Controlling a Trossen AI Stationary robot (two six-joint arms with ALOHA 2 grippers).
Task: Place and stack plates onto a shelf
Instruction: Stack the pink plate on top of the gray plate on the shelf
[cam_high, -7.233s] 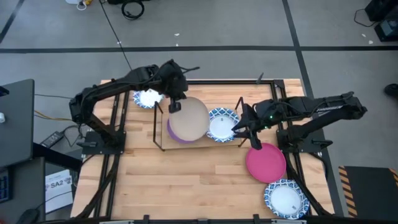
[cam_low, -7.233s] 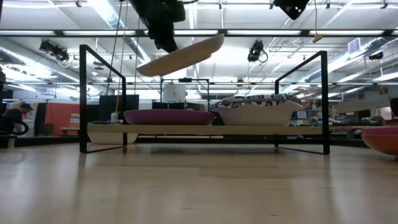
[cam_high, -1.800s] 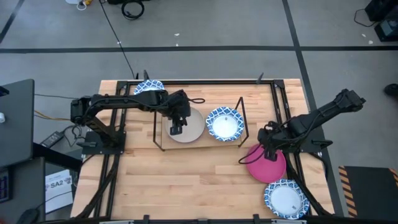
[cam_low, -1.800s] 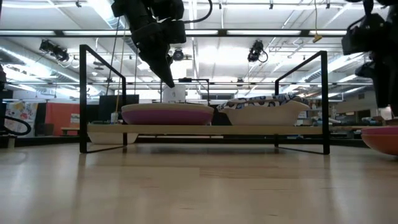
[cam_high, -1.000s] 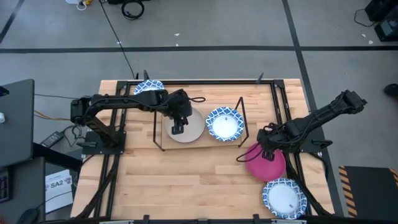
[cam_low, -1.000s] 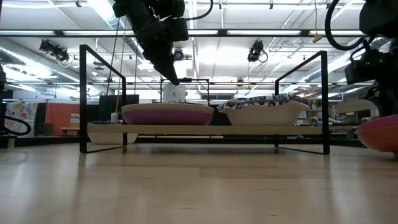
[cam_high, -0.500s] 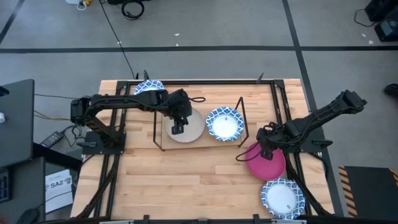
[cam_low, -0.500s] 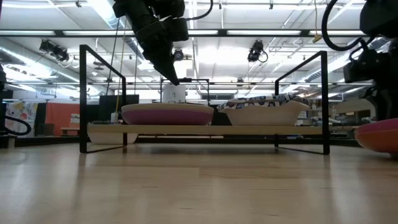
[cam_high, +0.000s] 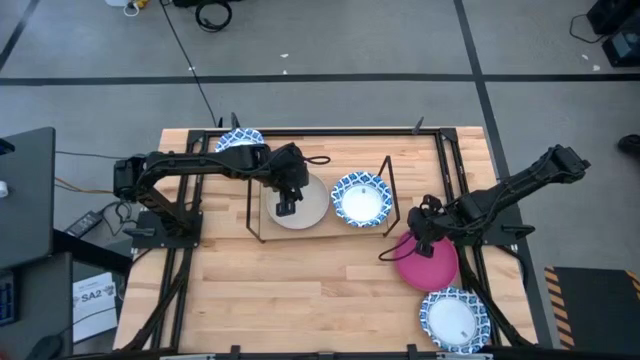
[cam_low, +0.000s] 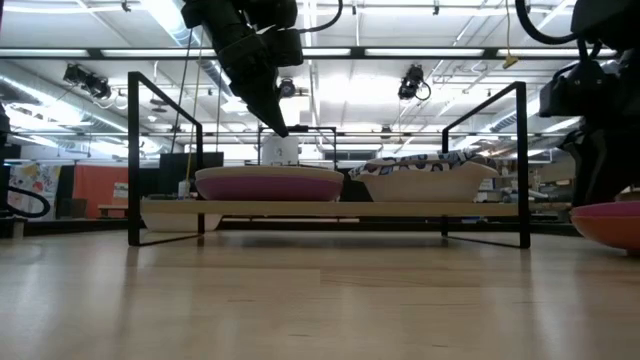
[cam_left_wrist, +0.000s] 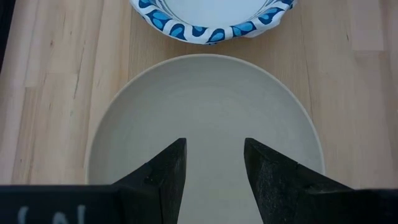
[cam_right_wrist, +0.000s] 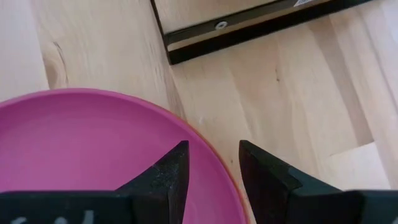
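One stack and a single plate so far on the low black-rod shelf with its light wooden board (cam_high: 322, 232). On its left part, a plain beige round plate (cam_high: 305, 208) lying over a purple one, the purple edge visible just under the beige rim in the low view (cam_low: 268, 186). On its right part, a blue-and-white patterned plate with a white centre (cam_high: 360, 199), sitting directly on the board, its pale underside seen from the low view.

Left pincer (cam_high: 285, 207) hovering just above the beige plate, fingers (cam_left_wrist: 163, 171) spread apart, holding nothing; beige plate evidently delivered.

Right pincer (cam_high: 417, 240) down at the rim of the plain magenta round plate (cam_high: 432, 262), which sits on the wooden surface (cam_high: 300, 290) just right of the shelf. Fingers (cam_right_wrist: 171, 168) parted, straddling the plate's edge, not visibly clamped; plate probably not yet gripped.

Left to do, by the look of it: the magenta plate, a second blue-and-white plate (cam_high: 452, 320) near the surface's front right corner, and a third blue-and-white plate (cam_high: 234, 141) behind the shelf at the back left. Roughly halfway through, with three plates off the shelf.
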